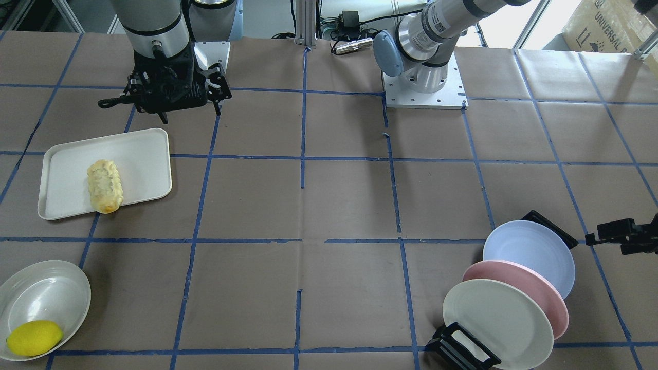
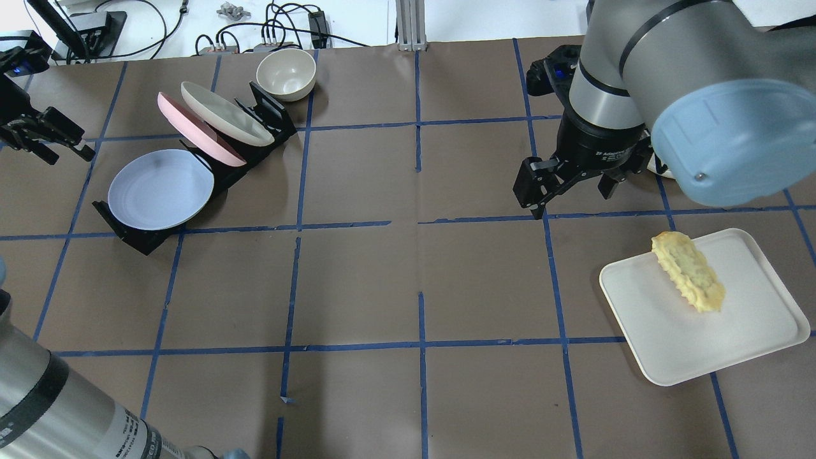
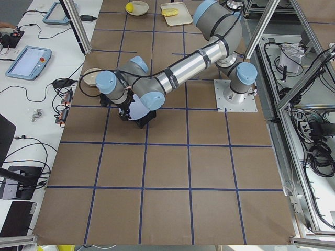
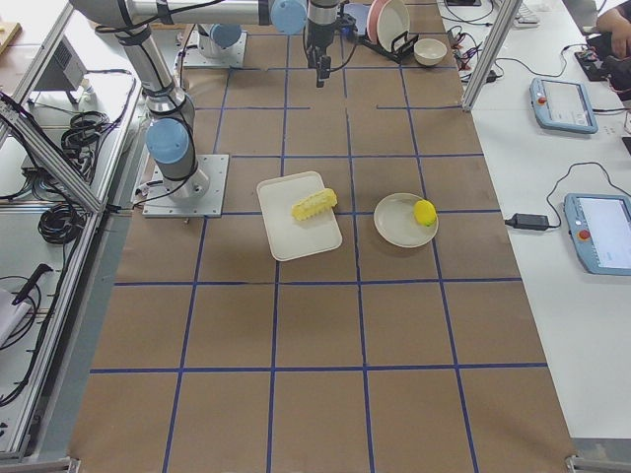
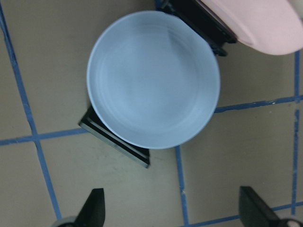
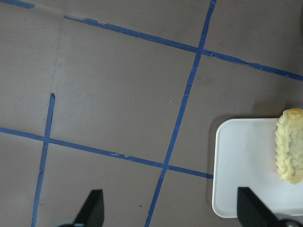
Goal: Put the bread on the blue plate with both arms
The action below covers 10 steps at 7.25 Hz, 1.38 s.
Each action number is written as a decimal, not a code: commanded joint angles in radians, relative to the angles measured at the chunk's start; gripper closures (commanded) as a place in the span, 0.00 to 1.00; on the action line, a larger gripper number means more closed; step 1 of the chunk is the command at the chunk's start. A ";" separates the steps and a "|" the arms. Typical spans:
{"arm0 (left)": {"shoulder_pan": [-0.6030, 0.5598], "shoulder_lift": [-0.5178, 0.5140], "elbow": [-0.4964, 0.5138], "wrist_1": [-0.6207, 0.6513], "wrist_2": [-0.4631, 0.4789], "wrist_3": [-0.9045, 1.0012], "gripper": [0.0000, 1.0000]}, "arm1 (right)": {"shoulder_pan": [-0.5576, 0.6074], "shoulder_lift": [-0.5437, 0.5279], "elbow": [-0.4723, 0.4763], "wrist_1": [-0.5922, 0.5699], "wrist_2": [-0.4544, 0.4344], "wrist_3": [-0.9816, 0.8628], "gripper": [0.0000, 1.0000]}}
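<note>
Overhead exterior view shows the oblong pale-yellow bread loaf with its bumpy top lying on a rectangular cream-white tray close to the desk's right edge. One browned end of the loaf reaches the tray's far rim. The right gripper hangs above the desk near that tray with its black fingers spread wide. It holds nothing and is apart from the bread. Toward the desk's far left corner stands a black slotted rack. The round lavender-blue plastic plate leans tilted in the rack's end slot nearest the robot. A round pink plate leans behind it, and a round cream-white plate behind that. The left gripper hovers beside the rack on the side of the desk's left edge. Its fingers are parted and empty, and they do not touch the blue plate. A small cream bowl sits by the far edge. At the far right corner a smooth yellow lemon rests in a shallow white dish.
</note>
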 commanded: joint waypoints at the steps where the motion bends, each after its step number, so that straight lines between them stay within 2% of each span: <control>1: -0.005 -0.097 0.007 -0.004 -0.058 -0.005 0.01 | -0.008 -0.006 0.009 -0.012 -0.014 -0.006 0.01; 2: -0.005 -0.126 0.006 -0.001 -0.057 -0.002 0.05 | -0.013 -0.021 0.037 -0.012 -0.016 -0.039 0.05; 3: -0.005 -0.157 0.022 -0.002 -0.057 -0.008 0.12 | -0.031 -0.045 0.111 -0.077 -0.070 -0.134 0.07; 4: -0.003 -0.160 0.007 -0.034 -0.075 -0.015 0.37 | -0.086 -0.097 0.217 -0.172 -0.115 -0.203 0.05; 5: -0.003 -0.160 0.024 -0.044 -0.071 -0.035 0.67 | -0.182 -0.133 0.337 -0.293 -0.118 -0.301 0.01; 6: -0.003 -0.159 0.032 -0.060 -0.074 -0.047 0.81 | -0.337 -0.148 0.456 -0.420 -0.102 -0.455 0.00; 7: -0.003 -0.157 0.035 -0.061 -0.068 -0.048 0.84 | -0.475 -0.144 0.539 -0.501 -0.059 -0.513 0.00; 8: -0.003 -0.156 0.045 -0.061 -0.068 -0.049 0.84 | -0.558 -0.139 0.604 -0.611 0.032 -0.697 0.00; 9: -0.002 -0.156 0.059 -0.080 -0.068 -0.049 0.84 | -0.599 -0.104 0.627 -0.683 0.045 -0.769 0.00; 10: 0.001 -0.148 0.065 -0.096 -0.066 -0.048 0.84 | -0.611 -0.020 0.623 -0.767 0.046 -0.796 0.00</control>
